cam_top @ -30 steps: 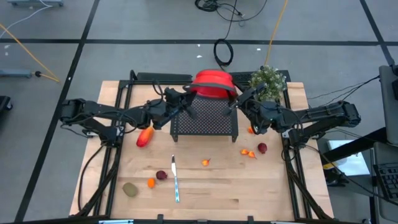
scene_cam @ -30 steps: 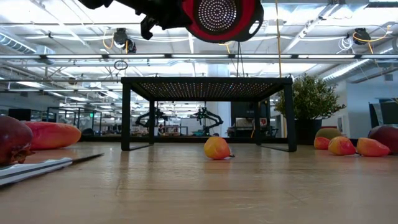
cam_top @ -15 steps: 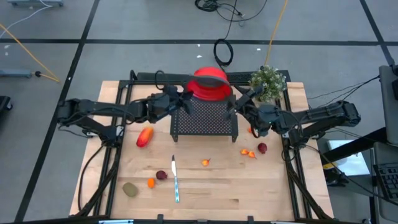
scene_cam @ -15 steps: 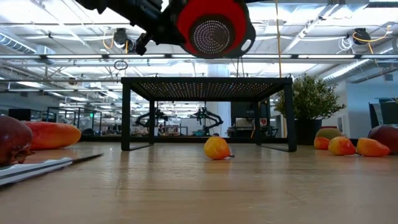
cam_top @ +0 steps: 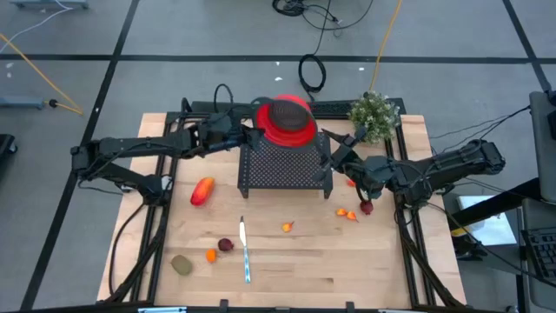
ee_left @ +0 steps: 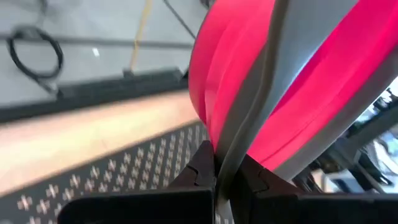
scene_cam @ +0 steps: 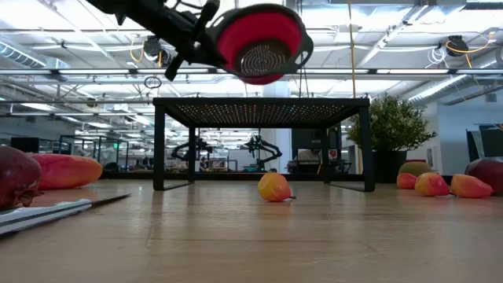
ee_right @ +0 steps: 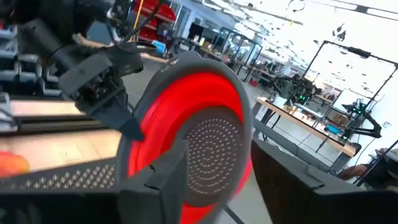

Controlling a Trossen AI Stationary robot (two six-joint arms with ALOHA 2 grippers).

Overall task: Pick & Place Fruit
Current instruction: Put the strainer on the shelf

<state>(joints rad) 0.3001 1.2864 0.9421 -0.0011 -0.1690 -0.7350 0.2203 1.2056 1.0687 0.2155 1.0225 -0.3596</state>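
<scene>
Wooden table (cam_top: 304, 269) in a lab w/ open floor behind. Black perforated stand (cam_top: 285, 165) at back-centre edge. Left gripper (cam_top: 246, 136) clamped shut on grey rim of red bowl (cam_top: 284, 121), held tilted above the stand's back edge. Right gripper (cam_top: 334, 158) at stand's right side, fingers apart, holding nothing. Fruit all on table: red-orange oval (cam_top: 201, 190) toward left edge, kiwi (cam_top: 182, 263) + small orange (cam_top: 210, 256) + dark red piece (cam_top: 226, 245) front-left by knife (cam_top: 244, 249); small ones (cam_top: 348, 214) toward right edge. Judged light, smooth, round, so prone to roll; pinch across the middle, gently.
</scene>
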